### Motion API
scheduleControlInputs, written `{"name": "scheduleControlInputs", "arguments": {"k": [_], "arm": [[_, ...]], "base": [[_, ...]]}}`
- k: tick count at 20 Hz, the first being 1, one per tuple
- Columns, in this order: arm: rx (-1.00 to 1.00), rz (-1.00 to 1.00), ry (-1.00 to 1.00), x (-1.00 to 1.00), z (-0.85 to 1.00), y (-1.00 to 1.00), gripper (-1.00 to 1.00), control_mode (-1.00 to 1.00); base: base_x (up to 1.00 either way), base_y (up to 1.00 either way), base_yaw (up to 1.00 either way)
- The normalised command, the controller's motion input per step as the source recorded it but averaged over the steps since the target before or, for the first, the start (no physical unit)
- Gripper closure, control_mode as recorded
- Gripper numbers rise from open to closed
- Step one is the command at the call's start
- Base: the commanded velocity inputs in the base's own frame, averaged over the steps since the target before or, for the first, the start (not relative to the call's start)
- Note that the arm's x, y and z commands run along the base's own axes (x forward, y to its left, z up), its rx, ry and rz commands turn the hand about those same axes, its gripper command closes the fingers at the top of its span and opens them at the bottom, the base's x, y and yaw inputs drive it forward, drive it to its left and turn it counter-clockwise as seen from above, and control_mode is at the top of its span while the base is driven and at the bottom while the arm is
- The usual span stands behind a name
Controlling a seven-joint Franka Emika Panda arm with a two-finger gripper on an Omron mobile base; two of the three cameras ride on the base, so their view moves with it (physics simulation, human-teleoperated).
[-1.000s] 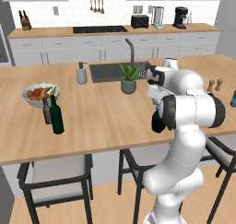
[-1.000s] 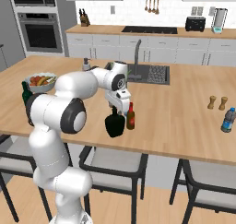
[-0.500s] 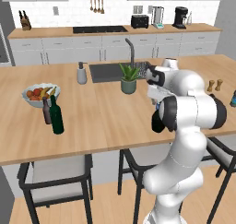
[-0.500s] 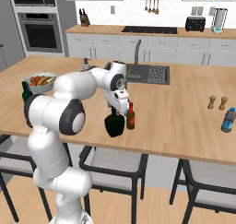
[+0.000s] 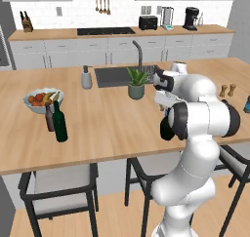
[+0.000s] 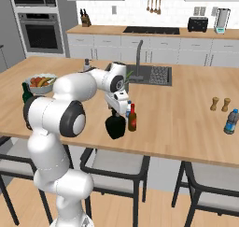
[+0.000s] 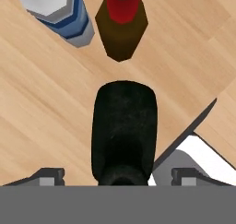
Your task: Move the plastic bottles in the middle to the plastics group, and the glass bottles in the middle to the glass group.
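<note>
Your hand [image 6: 116, 113] hangs spread over the squat black bottle [image 7: 122, 131], lower centre, lined up to grip its neck.

Beyond the gripper [image 7: 118, 172], blue-banded bottle [image 7: 57, 13] and red-capped bottle [image 7: 121, 22] cropped by frame edge; fingertip contact indeterminate.
</note>
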Motion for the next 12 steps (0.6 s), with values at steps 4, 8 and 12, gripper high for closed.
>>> {"name": "scheduleControlInputs", "arguments": {"k": [4, 8, 12], "arm": [[0.00, 0.00, 0.00, 0.00, -0.21, 0.00, 1.00, -1.00], [-0.01, -0.01, 0.01, -0.04, -0.18, 0.00, 1.00, -1.00], [-0.01, -0.01, 0.01, -0.11, -0.05, 0.00, 1.00, -1.00]], "base": [[0.00, 0.00, 0.00], [0.00, 0.00, 0.00], [0.00, 0.00, 0.00]]}}
